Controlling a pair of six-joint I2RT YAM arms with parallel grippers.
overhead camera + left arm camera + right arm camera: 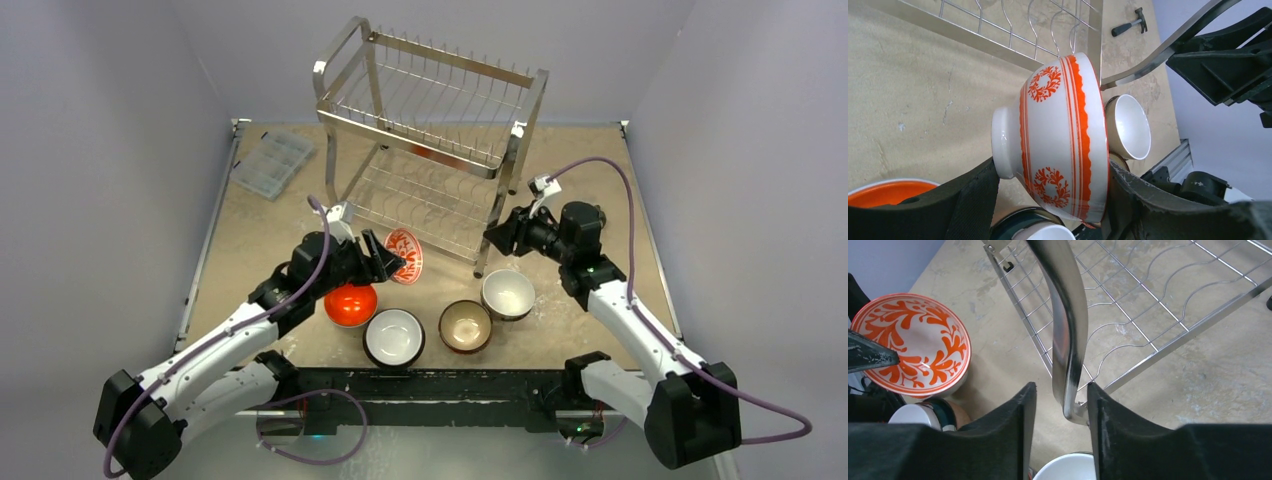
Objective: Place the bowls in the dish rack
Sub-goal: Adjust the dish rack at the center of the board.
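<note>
closest to the left wrist camera, the black fingers (965,210) of the left gripper (1053,167) stand wide apart and are clamped on a patterned bowl (1058,135), white with orange-red bands and leafy wreaths. one finger presses the outside near the bowl's foot and the other lies across its open mouth, so the bowl is held on edge with its mouth turned toward the right arm. seen from above, it hangs just in front of the lower tier of the dish rack (440,135), near the middle of the front edge and outside the wires.

the rack itself, tall, two-tiered and of shiny steel, stands at the far middle of the table (600,190).

the right gripper (1062,387) has its jaws partly open astride the rack's front right leg (1068,330), well above the foot. a clear gap shows between the leg and one pad. the other pad looks to be against the steel, though the angle is too tight to be sure. it has hold of nothing.

four more bowls sit upright on the table toward the near edge. the orange-red bowl (350,305) is partly under the left wrist, and the dark-rimmed bowl (394,337) with a white inside sits just to its right. then comes the brown bowl (466,326), with the white bowl (507,293) just beyond it, below the right gripper.

a flat clear plastic box (272,163) lies at the far left of the table, to the left of the rack.
</note>
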